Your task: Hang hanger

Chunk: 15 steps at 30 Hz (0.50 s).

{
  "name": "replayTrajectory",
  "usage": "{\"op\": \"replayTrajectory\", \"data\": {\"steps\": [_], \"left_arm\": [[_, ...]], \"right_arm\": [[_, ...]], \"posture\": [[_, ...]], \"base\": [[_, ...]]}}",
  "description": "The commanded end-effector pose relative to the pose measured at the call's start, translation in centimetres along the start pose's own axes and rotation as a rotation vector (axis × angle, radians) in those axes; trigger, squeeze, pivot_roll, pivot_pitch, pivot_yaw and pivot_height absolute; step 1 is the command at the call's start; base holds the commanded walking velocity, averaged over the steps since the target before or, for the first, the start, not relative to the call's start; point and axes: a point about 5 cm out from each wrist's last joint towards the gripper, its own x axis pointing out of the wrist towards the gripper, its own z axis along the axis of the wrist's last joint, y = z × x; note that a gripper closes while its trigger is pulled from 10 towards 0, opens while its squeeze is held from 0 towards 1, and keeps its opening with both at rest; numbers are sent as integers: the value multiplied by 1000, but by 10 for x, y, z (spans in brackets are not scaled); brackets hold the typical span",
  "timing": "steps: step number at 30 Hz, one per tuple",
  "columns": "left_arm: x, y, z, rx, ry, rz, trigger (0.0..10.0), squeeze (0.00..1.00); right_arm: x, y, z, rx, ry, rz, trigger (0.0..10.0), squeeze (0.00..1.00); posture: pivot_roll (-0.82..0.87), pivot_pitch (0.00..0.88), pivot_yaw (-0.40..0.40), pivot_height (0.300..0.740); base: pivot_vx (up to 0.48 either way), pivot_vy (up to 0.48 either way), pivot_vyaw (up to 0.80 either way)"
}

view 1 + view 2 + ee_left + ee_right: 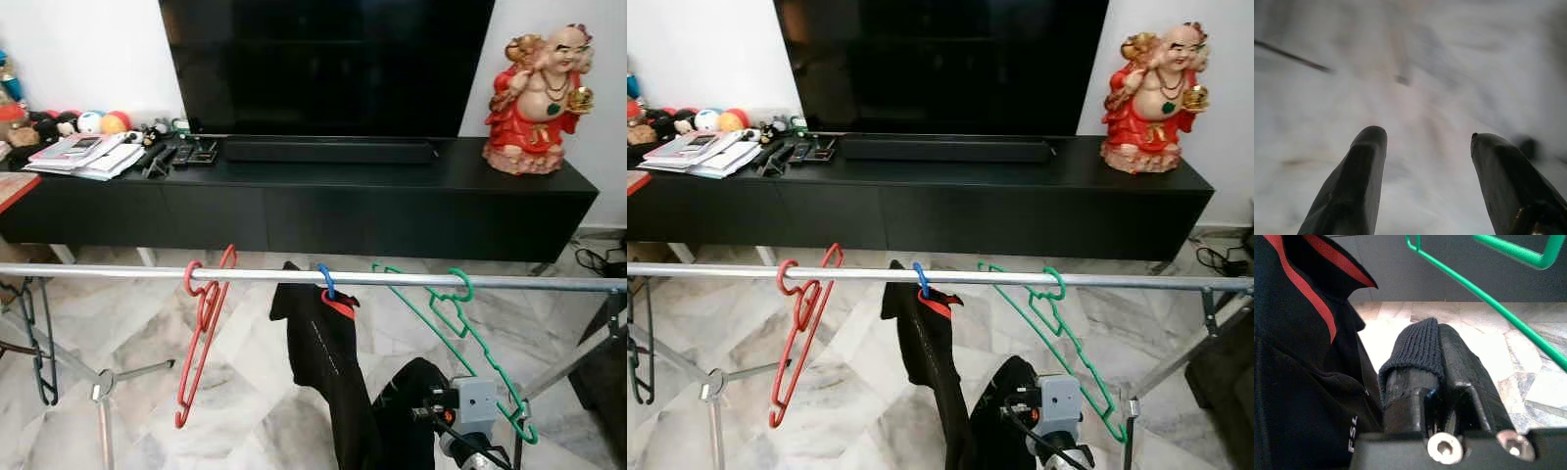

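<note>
Hung by its hook on the metal rail (118, 271), toward the rail's right end: green hanger (460, 333), long axis slanting down and to the right, lower tip near the right gripper (1437, 340). Pressed together, fingers of that gripper, one sheathed in a dark knit sleeve, pinching nothing, just beside the black garment (328, 362) on a blue-hooked hanger (326, 281) at mid-rail. Left of that, a red hanger (201, 333) hanging steeply downward. Spread apart over blurred marble floor (1449, 63): left gripper (1427, 142).
</note>
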Motion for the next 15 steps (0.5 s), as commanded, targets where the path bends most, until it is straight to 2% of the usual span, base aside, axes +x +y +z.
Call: {"op": "replayTrajectory", "data": {"steps": [1, 2, 3, 4, 5, 6, 7, 8, 11, 13, 15], "left_arm": [[3, 12, 12, 14, -74, 90, 10000, 0], [4, 18, 22, -1, -137, 136, 10000, 0], [4, 19, 24, -6, -150, 144, 10000, 0], [4, 21, 41, -48, -247, 147, 10000, 0], [4, 21, 41, -48, -247, 147, 10000, 0], [2, 17, 61, -54, -361, 116, 10000, 0], [2, 17, 61, -54, -361, 116, 10000, 0], [-4, 6, 82, -43, -481, 44, 10000, 0], [-12, -9, 105, -17, -604, -36, 10000, 0], [-22, -16, 124, -8, -709, -35, 10000, 0], [-28, -16, 134, -10, -768, -7, 10000, 0]], "right_arm": [[3, 0, 5, -3, -32, 2, 10000, 0], [3, 1, 4, -4, -26, 4, 10000, 0], [3, 1, 4, -4, -26, 4, 10000, 0], [3, 1, 3, -4, -23, 5, 10000, 0], [3, 1, 3, -4, -23, 5, 10000, 0], [3, 0, 2, -4, -20, 5, 10000, 0], [3, 0, 2, -4, -20, 5, 10000, 0], [3, 0, 2, -6, -16, 4, 10000, 0], [3, -1, 0, -8, -11, 4, 10000, 0], [3, -1, 0, -9, -9, 5, 10000, 0], [2, -1, -1, -9, -7, 6, 10000, 0]], "posture": [[122, 13, 23, 740], [122, 9, 25, 740], [122, 9, 25, 740], [122, 5, 24, 740], [122, 5, 24, 740], [122, 1, 24, 740], [122, 1, 24, 740], [125, 0, 24, 740], [125, 0, 25, 740], [122, 0, 22, 740], [123, 1, 21, 740]], "base": [[0, 0, 0], [0, 0, 0], [0, 0, 0], [0, 0, 0], [0, 0, 0], [0, 0, 0], [0, 0, 0], [0, 0, 0], [0, 0, 0], [0, 0, 0], [0, 0, 0]]}}
